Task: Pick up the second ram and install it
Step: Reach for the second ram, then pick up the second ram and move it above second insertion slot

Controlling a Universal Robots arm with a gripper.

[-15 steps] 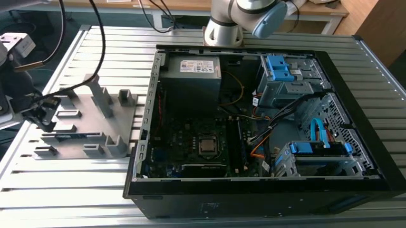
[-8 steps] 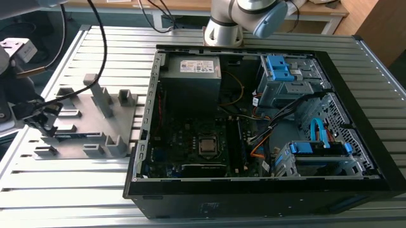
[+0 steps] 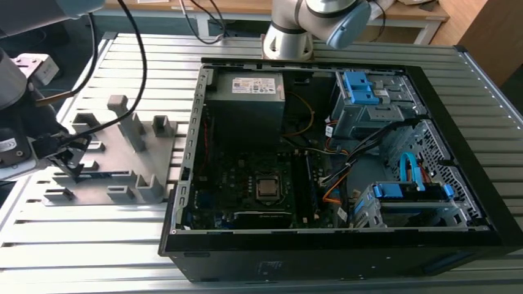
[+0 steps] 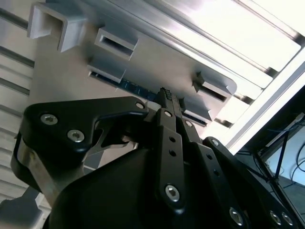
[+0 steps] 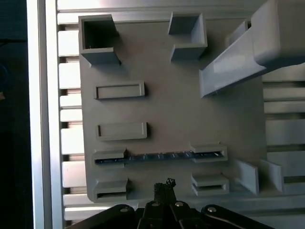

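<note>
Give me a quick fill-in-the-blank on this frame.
1. The second ram stands in a slot of the ____ fixture.
2. The gripper hangs at the fixture, not at the computer ____.
3. In the exterior view, the fixture lies on the ____ of the case.
Missing: grey; case; left.

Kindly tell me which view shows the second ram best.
The first wrist view shows the second ram full length in the fixture. The second wrist view catches a stretch past the claw; the exterior view, its fixture.
</note>
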